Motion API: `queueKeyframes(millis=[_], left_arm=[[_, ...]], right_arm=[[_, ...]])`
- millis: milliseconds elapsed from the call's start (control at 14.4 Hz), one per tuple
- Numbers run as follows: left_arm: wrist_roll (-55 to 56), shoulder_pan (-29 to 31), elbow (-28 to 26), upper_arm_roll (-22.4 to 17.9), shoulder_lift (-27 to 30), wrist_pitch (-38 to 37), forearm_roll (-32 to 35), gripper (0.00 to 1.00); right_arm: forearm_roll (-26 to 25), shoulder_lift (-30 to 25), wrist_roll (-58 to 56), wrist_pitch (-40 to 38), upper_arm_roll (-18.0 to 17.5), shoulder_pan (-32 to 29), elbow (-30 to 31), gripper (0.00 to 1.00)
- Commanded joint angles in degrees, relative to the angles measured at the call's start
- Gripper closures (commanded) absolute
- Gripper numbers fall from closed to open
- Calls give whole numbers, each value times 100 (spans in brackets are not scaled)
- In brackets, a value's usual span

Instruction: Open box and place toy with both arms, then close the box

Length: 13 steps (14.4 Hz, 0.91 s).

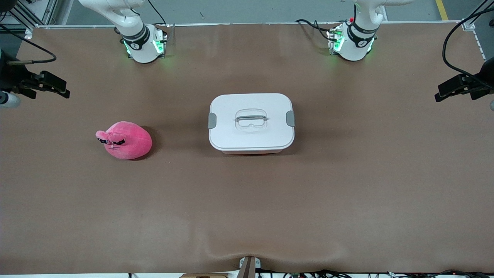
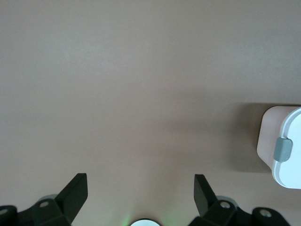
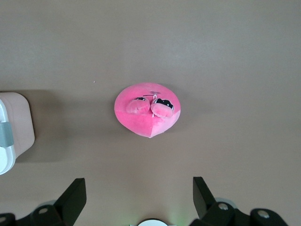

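The box [image 1: 251,121] stands at the middle of the table with its white lid on, both grey clips down and the grey handle [image 1: 251,119] lying flat. The pink plush toy [image 1: 125,141] lies on the table toward the right arm's end. Both grippers show in the front view. My left gripper [image 2: 139,181] is open and empty, high over bare table, with one end of the box [image 2: 282,146] at the edge of its view. My right gripper [image 3: 138,184] is open and empty, high over the table beside the toy [image 3: 146,113]; the box's other end [image 3: 11,132] shows too.
The brown table [image 1: 247,212] is bare around the box and the toy. My black grippers with their cables hang over both ends of the table [image 1: 46,85] [image 1: 461,87]. The arms' bases [image 1: 142,44] [image 1: 353,42] stand along the table's edge farthest from the front camera.
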<state>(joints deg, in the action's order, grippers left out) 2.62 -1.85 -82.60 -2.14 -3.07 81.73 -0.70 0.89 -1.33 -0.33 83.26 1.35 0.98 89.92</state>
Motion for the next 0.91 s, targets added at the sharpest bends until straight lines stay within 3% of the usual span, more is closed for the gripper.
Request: queueKeyframes(millis=[0,836], left_arm=[[72,27,16,21,61,-43,97,0],[-16,53,175,-226,-273,1,71,0]], right_arm=[[-27,-78,-55,50,-21,-19,96,0],[-27,-78,-55,59,-21,-19,122,0]])
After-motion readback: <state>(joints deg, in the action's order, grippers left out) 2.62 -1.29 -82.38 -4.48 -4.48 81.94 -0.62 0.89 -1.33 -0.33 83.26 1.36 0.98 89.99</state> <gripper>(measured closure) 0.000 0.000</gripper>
